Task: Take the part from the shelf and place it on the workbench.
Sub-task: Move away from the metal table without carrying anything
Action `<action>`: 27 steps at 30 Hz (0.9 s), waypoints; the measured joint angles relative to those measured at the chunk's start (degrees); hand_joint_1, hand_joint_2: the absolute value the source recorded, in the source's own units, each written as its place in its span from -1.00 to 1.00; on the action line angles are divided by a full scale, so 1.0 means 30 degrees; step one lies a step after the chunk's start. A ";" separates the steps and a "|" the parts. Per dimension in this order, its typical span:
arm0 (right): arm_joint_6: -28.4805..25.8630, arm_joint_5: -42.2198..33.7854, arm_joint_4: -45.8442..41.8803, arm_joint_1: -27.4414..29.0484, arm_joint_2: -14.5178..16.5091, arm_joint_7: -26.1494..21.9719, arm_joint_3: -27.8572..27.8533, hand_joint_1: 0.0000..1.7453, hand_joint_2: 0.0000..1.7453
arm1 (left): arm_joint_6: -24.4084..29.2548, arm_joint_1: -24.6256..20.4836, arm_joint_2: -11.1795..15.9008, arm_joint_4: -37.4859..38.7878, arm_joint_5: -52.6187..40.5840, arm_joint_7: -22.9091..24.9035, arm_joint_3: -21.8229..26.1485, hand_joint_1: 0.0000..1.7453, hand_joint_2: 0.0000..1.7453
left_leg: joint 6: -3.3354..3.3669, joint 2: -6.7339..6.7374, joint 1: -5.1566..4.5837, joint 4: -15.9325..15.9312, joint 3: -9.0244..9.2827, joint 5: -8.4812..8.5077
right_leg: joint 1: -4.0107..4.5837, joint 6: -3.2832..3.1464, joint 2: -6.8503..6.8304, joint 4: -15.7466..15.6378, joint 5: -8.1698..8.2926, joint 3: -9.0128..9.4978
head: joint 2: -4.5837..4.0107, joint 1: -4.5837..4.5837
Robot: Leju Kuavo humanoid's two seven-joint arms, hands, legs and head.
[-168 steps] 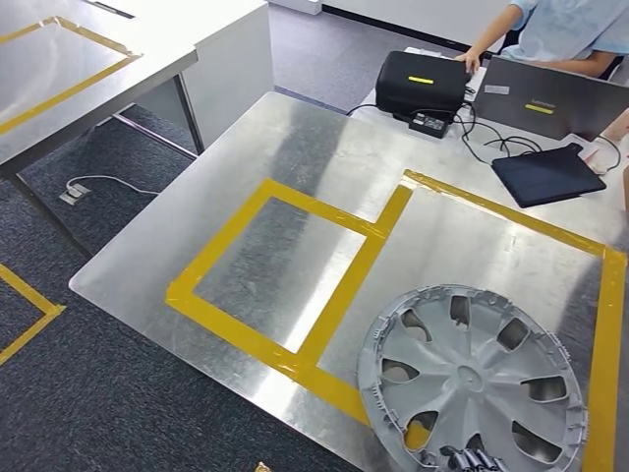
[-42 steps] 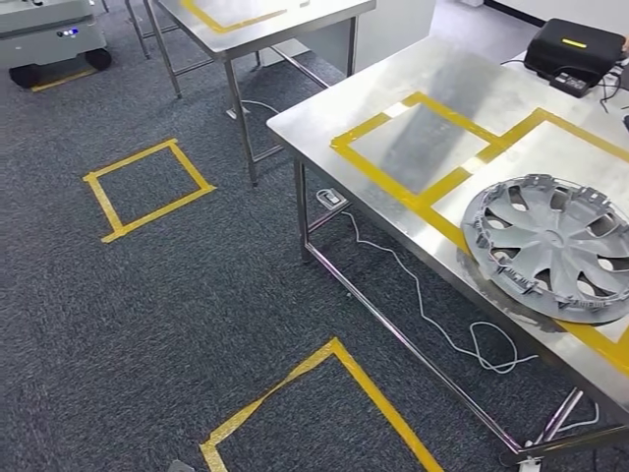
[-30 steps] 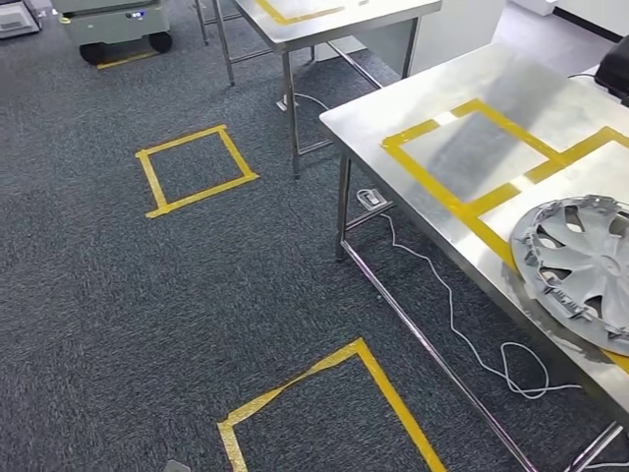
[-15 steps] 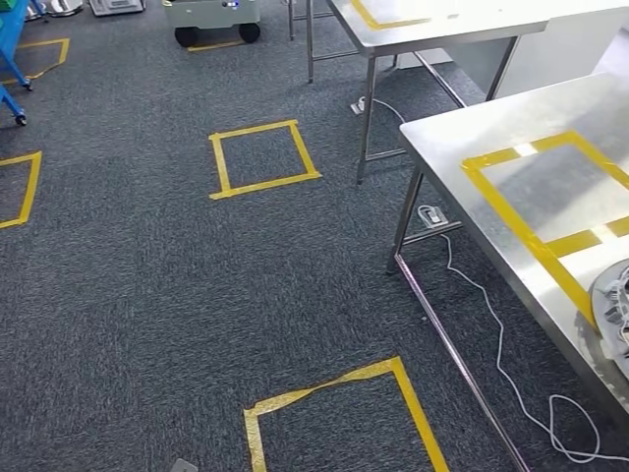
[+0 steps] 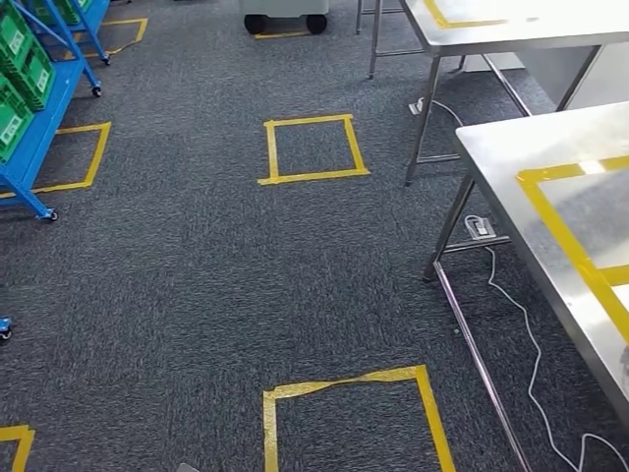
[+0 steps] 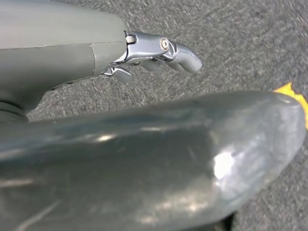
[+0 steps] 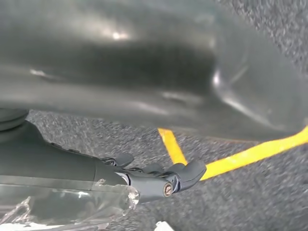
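head view looks down on dark grey carpet (image 5: 186, 285) marked with yellow tape squares (image 5: 313, 148). blue shelf (image 5: 46, 108) with green bins (image 5: 16, 74) stands far left. steel workbench (image 5: 519, 182) with yellow tape outline runs along the right; a second steel table (image 5: 512, 20) sits far right, white cable (image 5: 531, 354) on the floor beneath the bench. the part cannot be made out in these views. left hand (image 6: 152, 53) hangs over carpet, fingers apart, holding nothing. right hand (image 7: 156, 179) likewise, fingers loosely extended, nothing held.
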 joint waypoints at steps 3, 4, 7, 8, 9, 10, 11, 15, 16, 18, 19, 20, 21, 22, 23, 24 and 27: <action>0.0060 0.0319 0.0111 -0.0121 -0.0035 -0.0040 -0.0195 -1.00 -1.00 | -0.0005 -0.0008 -0.0047 -0.0106 -0.0042 0.0002 0.0168 -1.00 -1.00 | 0.0231 -0.0191 -0.0062 -0.0600 0.0132 0.0068 | 0.0061 0.0241 -0.0575 0.0024 -0.0127 0.0073 | 0.0002 0.0084; 0.0082 0.0377 0.0129 -0.0150 -0.0040 -0.0045 -0.0235 -1.00 -1.00 | -0.0005 0.0047 -0.0066 -0.0133 -0.0053 0.0004 0.0215 -1.00 -1.00 | 0.0326 -0.0409 -0.0033 -0.0623 0.0128 0.0104 | 0.0021 0.0345 -0.0384 0.0155 -0.0275 0.0060 | 0.0002 0.0112; 0.0124 0.0450 0.0213 -0.0129 -0.0069 -0.0058 -0.0355 -1.00 -1.00 | -0.0005 0.0060 -0.0140 -0.0222 -0.0080 0.0007 0.0357 -1.00 -1.00 | 0.0615 -0.1078 0.0059 -0.0669 0.0088 0.0217 | -0.0091 0.0590 0.1272 0.2733 -0.1760 -0.1048 | 0.0000 0.0216; 0.0130 0.0454 0.0246 -0.0112 -0.0080 -0.0058 -0.0390 -1.00 -1.00 | -0.0005 0.0032 -0.0158 -0.0248 -0.0097 0.0007 0.0401 -1.00 -1.00 | 0.0671 -0.1340 0.0057 -0.0668 0.0058 0.0240 | -0.0107 0.0612 0.1617 0.4128 -0.2357 -0.1703 | 0.0000 0.0234; 0.0133 0.0454 0.0268 -0.0099 -0.0089 -0.0056 -0.0406 -1.00 -1.00 | -0.0005 0.0019 -0.0171 -0.0264 -0.0117 0.0007 0.0434 -1.00 -1.00 | 0.0698 -0.1608 0.0055 -0.0665 0.0039 0.0252 | -0.0111 0.0621 0.1764 0.5226 -0.2702 -0.2253 | 0.0000 0.0236; 0.0144 0.0454 0.0288 -0.0094 -0.0095 -0.0054 -0.0414 -1.00 -1.00 | -0.0005 0.0028 -0.0175 -0.0277 -0.0135 0.0007 0.0455 -1.00 -1.00 | 0.0702 -0.1888 0.0055 -0.0659 0.0039 0.0265 | -0.0119 0.0618 0.1820 0.5710 -0.2685 -0.2537 | 0.0000 0.0239; 0.0159 0.0452 0.0302 -0.0098 -0.0102 -0.0054 -0.0417 -1.00 -1.00 | -0.0005 0.0042 -0.0179 -0.0286 -0.0146 0.0007 0.0474 -1.00 -1.00 | 0.0692 -0.2178 0.0063 -0.0650 0.0054 0.0279 | -0.0141 0.0612 0.1864 0.5383 -0.2268 -0.2437 | 0.0000 0.0239; 0.0199 0.0464 0.0368 -0.0110 -0.0129 -0.0058 -0.0472 -1.00 -1.00 | -0.0005 0.0036 -0.0191 -0.0324 -0.0151 0.0007 0.0523 -1.00 -1.00 | 0.0410 -0.3273 0.0096 -0.0524 -0.0004 0.0329 | -0.0438 0.0626 0.3362 0.0687 -0.0123 -0.0341 | 0.0000 0.0258; 0.0208 0.0497 0.0394 -0.0115 -0.0129 -0.0060 -0.0499 -1.00 -1.00 | -0.0005 0.0034 -0.0191 -0.0342 -0.0160 0.0007 0.0534 -1.00 -1.00 | 0.0277 -0.3490 0.0117 -0.0508 -0.0097 0.0375 | -0.0452 0.0572 0.3653 0.0296 -0.0108 -0.0151 | 0.0000 0.0252; 0.0224 0.0652 0.0415 -0.0148 -0.0129 -0.0064 -0.0559 -1.00 -1.00 | -0.0009 0.0086 -0.0200 -0.0366 -0.0189 0.0007 0.0581 -1.00 -1.00 | 0.0010 -0.3913 0.0210 -0.0544 -0.0281 0.0522 | -0.0374 0.0317 0.3349 0.0246 -0.0059 -0.0102 | 0.0000 0.0228; 0.0230 0.0783 0.0417 -0.0156 -0.0133 -0.0065 -0.0605 -1.00 -1.00 | -0.0011 0.0130 -0.0220 -0.0372 -0.0209 0.0006 0.0627 -1.00 -1.00 | -0.0090 -0.3794 0.0232 -0.0482 -0.0375 0.0486 | -0.0352 0.0167 0.3100 0.0212 0.0006 -0.0076 | 0.0000 0.0218; 0.0243 0.0940 0.0417 -0.0158 -0.0137 -0.0069 -0.0657 -1.00 -1.00 | -0.0013 0.0156 -0.0248 -0.0390 -0.0233 0.0006 0.0685 -1.00 -1.00 | -0.0166 -0.3411 0.0215 -0.0148 -0.0565 0.0243 | -0.0350 0.0030 0.2840 0.0151 0.0077 -0.0068 | 0.0000 0.0157; 0.0266 0.1123 0.0417 -0.0140 -0.0140 -0.0071 -0.0725 -1.00 -1.00 | -0.0013 0.0154 -0.0284 -0.0430 -0.0273 0.0004 0.0763 -1.00 -1.00 | -0.0216 -0.2873 0.0182 0.0511 -0.0893 -0.0202 | -0.0348 -0.0077 0.2563 0.0086 0.0130 -0.0068 | 0.0000 0.0083; 0.0299 0.1322 0.0415 -0.0116 -0.0144 -0.0065 -0.0803 -1.00 -1.00 | -0.0013 0.0135 -0.0330 -0.0488 -0.0315 0.0002 0.0862 -1.00 -1.00 | -0.0256 -0.2216 0.0142 0.1632 -0.1424 -0.0861 | -0.0298 -0.0143 0.2267 0.0065 0.0147 -0.0076 | 0.0000 0.0003; 0.0339 0.1523 0.0413 -0.0089 -0.0144 -0.0055 -0.0884 -1.00 -1.00 | -0.0015 0.0110 -0.0377 -0.0561 -0.0353 0.0004 0.0963 -1.00 -1.00 | -0.0295 -0.1815 0.0132 0.2995 -0.2066 -0.1544 | -0.0254 -0.0188 0.1950 0.0055 0.0148 -0.0100 | 0.0000 -0.0062; 0.0387 0.1740 0.0408 -0.0073 -0.0142 -0.0031 -0.0982 -1.00 -1.00 | -0.0035 0.0107 -0.0432 -0.0656 -0.0379 0.0004 0.1080 -1.00 -1.00 | -0.0321 -0.1622 0.0135 0.4213 -0.2637 -0.2032 | -0.0215 -0.0205 0.1620 0.0055 0.0141 -0.0124 | 0.0000 -0.0078; 0.0509 0.2570 0.0350 -0.0083 -0.0111 0.0184 -0.1266 -1.00 -1.00 | -0.0308 0.0284 -0.0660 -0.1136 -0.0351 0.0077 0.1562 -1.00 -1.00 | -0.0293 -0.1370 0.0133 0.4205 -0.2436 -0.1459 | -0.0177 -0.0213 0.0763 0.0057 0.0106 -0.0115 | 0.0000 -0.0081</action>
